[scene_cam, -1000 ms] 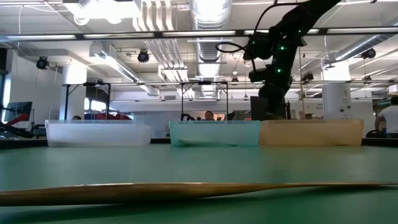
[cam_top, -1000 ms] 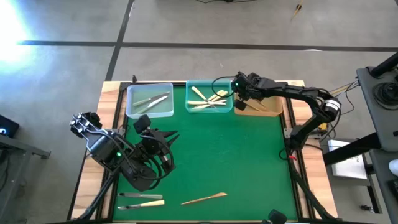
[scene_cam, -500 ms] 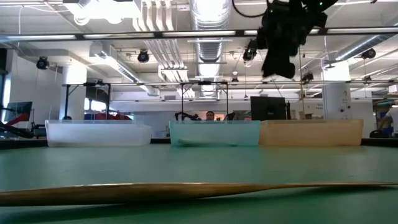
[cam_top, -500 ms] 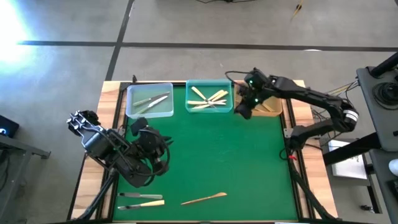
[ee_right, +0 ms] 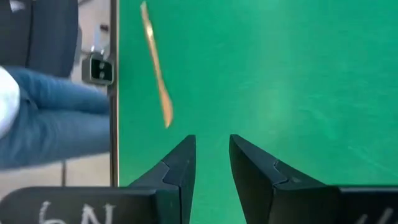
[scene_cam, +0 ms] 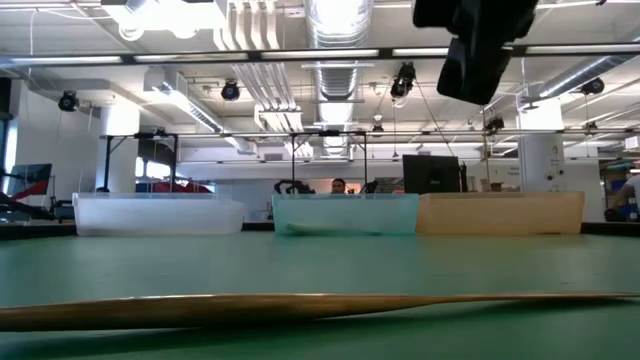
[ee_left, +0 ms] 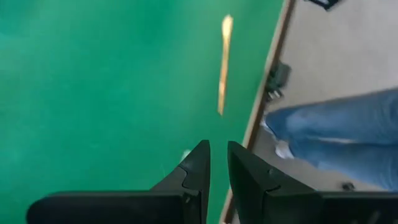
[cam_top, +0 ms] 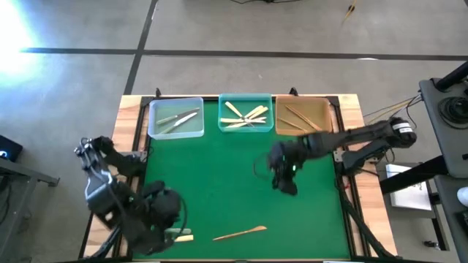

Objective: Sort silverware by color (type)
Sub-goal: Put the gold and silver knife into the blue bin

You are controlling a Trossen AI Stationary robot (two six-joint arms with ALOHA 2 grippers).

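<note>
At the desk's (cam_top: 241,190) near-left corner the left pincer (ee_left: 217,163) hangs with a narrow gap, holding nothing, above a cream utensil (cam_top: 180,237). Just right, a wooden utensil (cam_top: 240,234) lies near the front edge. Far side: clear tray (cam_top: 175,118), teal tray (cam_top: 246,114), tan tray (cam_top: 301,115), each holding silverware. The right pincer (ee_right: 211,155), narrowly parted and empty, hovers mid-desk.

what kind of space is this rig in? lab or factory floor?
Most likely a lab or open workshop: exposed ceiling ducts and strip lights overhead, a monitor on benches behind the trays, and a bare concrete floor around the green table.
</note>
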